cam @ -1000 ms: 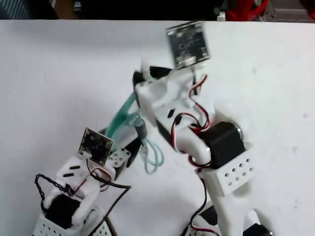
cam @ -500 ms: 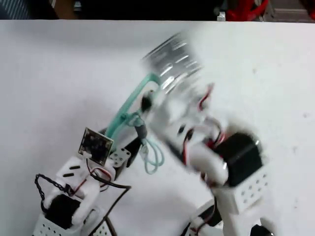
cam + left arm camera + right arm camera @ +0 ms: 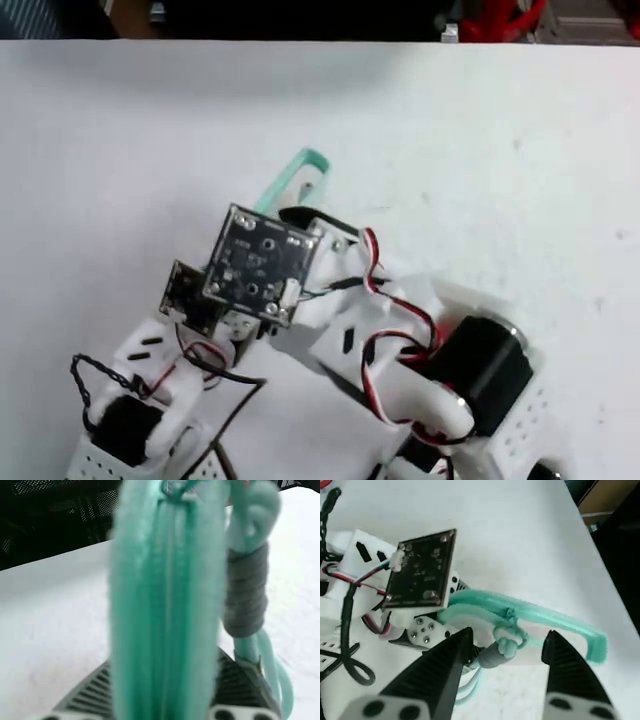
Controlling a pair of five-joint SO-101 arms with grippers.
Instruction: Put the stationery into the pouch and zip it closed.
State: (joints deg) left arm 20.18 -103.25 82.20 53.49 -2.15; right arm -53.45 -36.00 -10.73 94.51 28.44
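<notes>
The teal pouch (image 3: 535, 612) stands on edge just above the table (image 3: 120, 150), pinched at its near end by my left gripper (image 3: 447, 622). Its zip pull (image 3: 505, 647), a looped cord with a grey wrap, hangs between the wide-open fingers of my right gripper (image 3: 507, 660), not yet grasped. In the last second that right arm swung back from the pouch's far end to above the left arm, so I judge that zipping comes next.
</notes>
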